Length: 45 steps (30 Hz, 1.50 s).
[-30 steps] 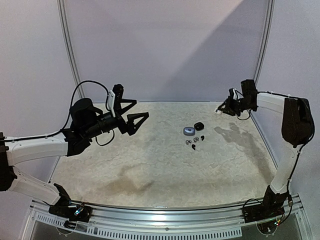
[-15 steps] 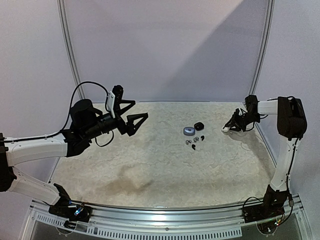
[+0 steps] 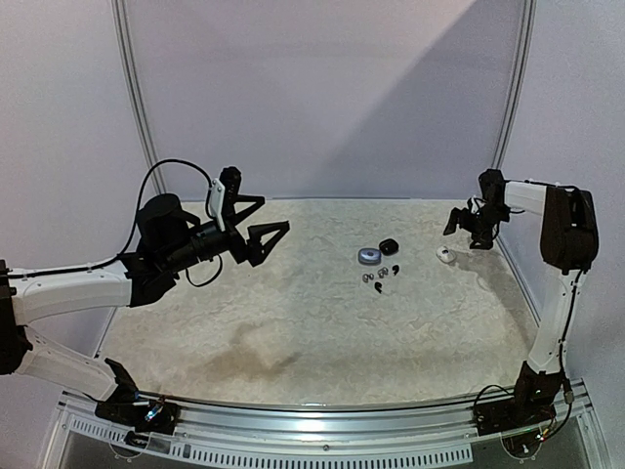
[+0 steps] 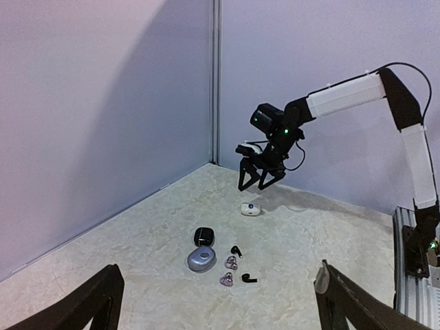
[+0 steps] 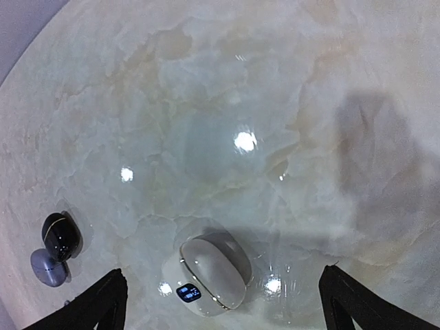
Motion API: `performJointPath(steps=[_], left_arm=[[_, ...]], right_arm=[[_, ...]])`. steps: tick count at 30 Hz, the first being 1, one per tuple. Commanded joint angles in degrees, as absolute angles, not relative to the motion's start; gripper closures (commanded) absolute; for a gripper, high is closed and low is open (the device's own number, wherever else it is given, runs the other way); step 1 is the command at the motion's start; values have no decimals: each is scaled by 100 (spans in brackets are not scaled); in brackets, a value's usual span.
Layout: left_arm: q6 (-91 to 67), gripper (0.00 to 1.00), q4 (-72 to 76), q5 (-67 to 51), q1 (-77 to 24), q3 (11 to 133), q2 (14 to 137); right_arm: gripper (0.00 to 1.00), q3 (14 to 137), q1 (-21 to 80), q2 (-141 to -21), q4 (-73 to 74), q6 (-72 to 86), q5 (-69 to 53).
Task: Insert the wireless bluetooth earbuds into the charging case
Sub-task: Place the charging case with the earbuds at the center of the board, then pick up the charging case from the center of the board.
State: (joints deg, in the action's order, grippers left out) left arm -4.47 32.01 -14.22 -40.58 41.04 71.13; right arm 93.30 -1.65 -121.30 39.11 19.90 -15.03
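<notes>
I take the glossy bluish-silver oval charging case (image 3: pixel 369 256) on the pale marbled table top (image 3: pixel 293 332) as my marker. Its lid is down. Just beyond it, towards my right arm's side, sits a small shiny black oval case (image 3: pixel 389 245), very close to it; I cannot tell whether the two touch.

Just on the near side of the bluish-silver case lie the wireless bluetooth earbuds: two pale silvery earbuds (image 4: pixel 232 262) side by side, and two tiny black earbuds (image 4: pixel 236 250) next to them. All four rest loose on the table, outside every case.

Further to the right of the bluish-silver case, well apart from it, a white rounded plastic case (image 5: pixel 210 273) lies shut, with a small dark panel on its front.

My right gripper (image 4: pixel 254 186) hangs above that white case with its jaws spread wide, holding nothing and clear of the lid. My left gripper (image 3: pixel 276 215) hovers well to the left of the bluish-silver case, raised off the table, jaws spread wide and empty.
</notes>
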Motion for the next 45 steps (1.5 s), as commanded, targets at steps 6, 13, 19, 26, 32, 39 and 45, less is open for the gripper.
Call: performJointPath(steps=[6, 13, 19, 26, 32, 39, 45], left_arm=[[-64, 1, 3258, -1694, -4175, 4052, 7129], [-9, 1, 3102, -1872, -4184, 4060, 7092], [-9, 1, 3063, -1903, -4192, 4054, 7084], [110, 1, 3024, -1919, -4192, 4017, 7079], [81, 1, 3055, -1943, -4201, 4047, 7110], [98, 2, 3018, -1934, -4208, 4056, 7100], [117, 2, 3069, -1940, -4219, 4076, 7143]], right_arm=[[1, 9406, 2236, -11354, 3308, -3143, -1005], [3, 10794, 2562, -12471, 4192, -4784, -2359], [4, 12309, 2588, -13783, 4811, -4190, -1887], [1, 12058, 2593, -14057, 5027, -4420, -1919], [3, 12034, 2580, -14209, 5048, -4387, -1765], [17, 12078, 2574, -14267, 5163, -4480, -1532], [42, 12096, 2571, -14317, 5292, -4573, -1535]])
